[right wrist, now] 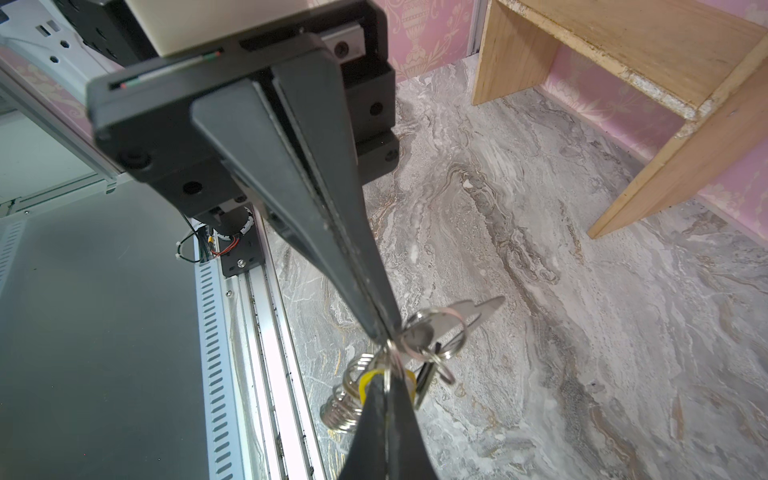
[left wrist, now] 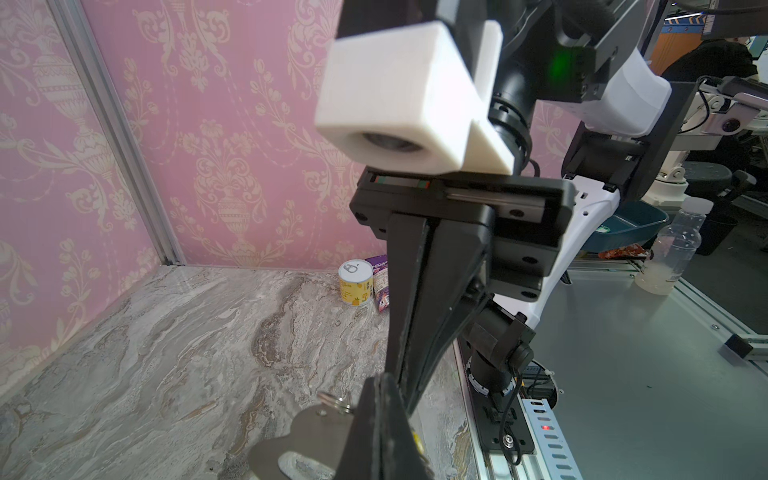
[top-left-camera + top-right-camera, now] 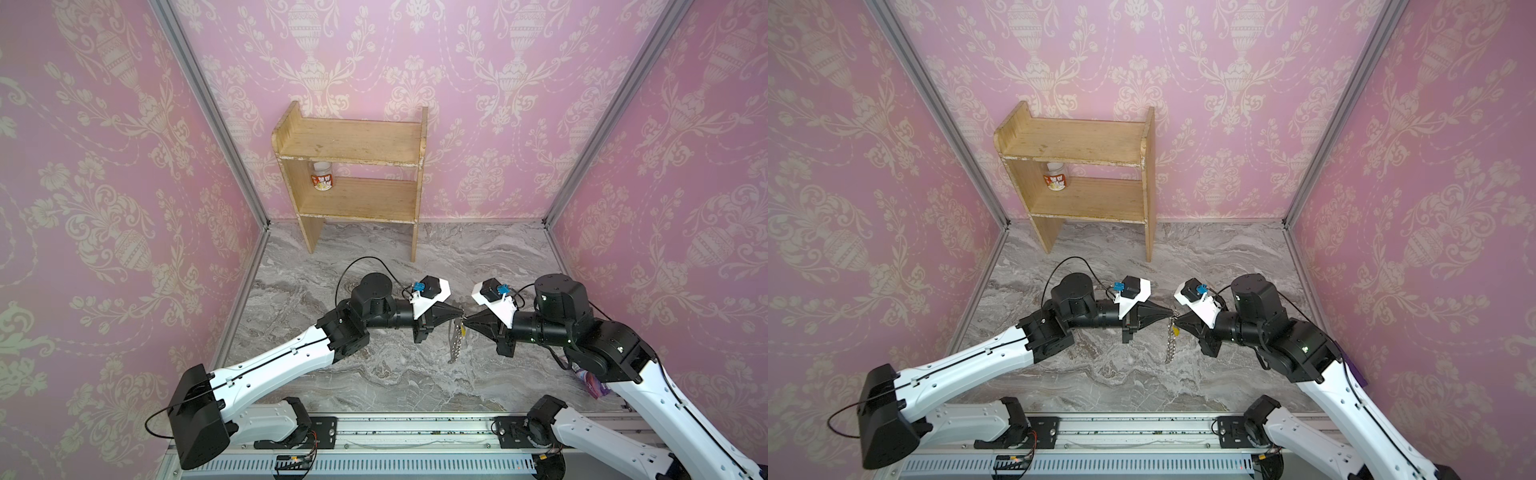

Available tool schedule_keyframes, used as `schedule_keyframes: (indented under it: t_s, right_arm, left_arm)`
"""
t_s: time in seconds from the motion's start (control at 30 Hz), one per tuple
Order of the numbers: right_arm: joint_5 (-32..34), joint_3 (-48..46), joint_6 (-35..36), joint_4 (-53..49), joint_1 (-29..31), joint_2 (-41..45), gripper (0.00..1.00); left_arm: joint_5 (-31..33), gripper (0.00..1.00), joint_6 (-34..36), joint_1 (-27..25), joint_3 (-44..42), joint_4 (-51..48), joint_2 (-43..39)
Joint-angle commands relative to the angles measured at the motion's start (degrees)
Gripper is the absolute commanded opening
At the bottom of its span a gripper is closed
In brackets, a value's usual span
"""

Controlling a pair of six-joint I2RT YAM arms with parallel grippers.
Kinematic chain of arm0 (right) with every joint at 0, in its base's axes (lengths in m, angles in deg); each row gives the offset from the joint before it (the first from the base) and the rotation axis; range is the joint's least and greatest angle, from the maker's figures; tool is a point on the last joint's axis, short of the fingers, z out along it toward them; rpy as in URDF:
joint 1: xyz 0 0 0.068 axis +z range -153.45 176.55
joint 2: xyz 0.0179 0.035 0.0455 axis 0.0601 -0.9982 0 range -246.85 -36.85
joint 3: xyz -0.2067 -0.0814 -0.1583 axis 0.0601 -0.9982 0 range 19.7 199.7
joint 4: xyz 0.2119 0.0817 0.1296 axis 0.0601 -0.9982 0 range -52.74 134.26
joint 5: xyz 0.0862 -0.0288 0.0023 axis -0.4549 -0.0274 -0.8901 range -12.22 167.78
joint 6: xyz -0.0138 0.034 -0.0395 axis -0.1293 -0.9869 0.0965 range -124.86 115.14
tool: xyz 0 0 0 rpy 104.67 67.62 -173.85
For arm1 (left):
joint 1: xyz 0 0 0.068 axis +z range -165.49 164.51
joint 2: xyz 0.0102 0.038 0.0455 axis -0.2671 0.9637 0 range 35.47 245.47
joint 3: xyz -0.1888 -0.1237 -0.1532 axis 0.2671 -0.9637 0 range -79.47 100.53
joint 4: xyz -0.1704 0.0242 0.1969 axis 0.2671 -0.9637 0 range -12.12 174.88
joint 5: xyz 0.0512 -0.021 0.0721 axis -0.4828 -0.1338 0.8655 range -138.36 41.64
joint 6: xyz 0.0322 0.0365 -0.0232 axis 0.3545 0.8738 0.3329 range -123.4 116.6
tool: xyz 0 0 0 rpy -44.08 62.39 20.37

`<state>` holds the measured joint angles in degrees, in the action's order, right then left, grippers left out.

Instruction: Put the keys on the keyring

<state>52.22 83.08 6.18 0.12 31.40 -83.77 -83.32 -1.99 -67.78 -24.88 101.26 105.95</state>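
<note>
The 2 grippers meet tip to tip above the marble table (image 3: pixel 374 374). The left gripper (image 3: pixel 462 310) is clamped on 1 keyring (image 3: pixel 456 341), a grey-brown plate that hangs straight down from its fingertips, clear of the table. In the left wrist view the plate (image 2: pixel 307 432) sits between the closed fingers (image 2: pixel 376 432), with 1 split ring (image 2: pixel 332 401) just beside them.

The right gripper (image 3: pixel 465 321) is closed too, with its tips just below the left tips. In the right wrist view yellow shows on both sides of its fingers (image 1: pixel 376 436), but the 1 yellow key tag (image 1: pixel 409 384) hangs below its fingertips, which pinch a thin silver piece. The 1 black key tag (image 1: pixel 424 380) hangs just beside those fingertips, on the far side from a stacked row of split rings (image 1: pixel 345 395) too crowded to count. 1 silver key blade (image 1: pixel 478 309) sticks out beside the left fingers (image 1: pixel 332 232).

Well beyond the fingertips, against the back wall, stands 1 wooden shelf (image 3: pixel 353 141) with 2 boards. On the lower board is 1 white-lidded jar (image 3: pixel 322 176) with a red label; its writing is too small to read. Behind the right gripper, by the side wall, stand 1 can (image 2: pixel 355 282) with a yellow pineapple label and 1 purple packet (image 2: pixel 380 282), which touch each other.
</note>
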Motion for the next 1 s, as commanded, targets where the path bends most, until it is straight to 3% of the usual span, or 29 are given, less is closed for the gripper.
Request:
schedule_keyframes:
  t_s: [0.0,0.37,0.97]
  right_arm:
    - [-4.0,-2.2,-3.0,3.3,0.0,0.9,0.0]
    - [-6.9,-6.0,-8.2,13.3,1.3,0.7,0.0]
    - [-4.5,-5.6,-7.6,9.5,1.9,0.2,0.0]
  left_arm:
    - [3.3,0.0,-2.7,0.3,-2.0,8.8,-0.5]
    - [6.3,0.0,-8.6,-0.1,-5.3,25.3,4.1]
    - [9.4,0.0,-7.4,0.0,-10.4,23.8,2.3]
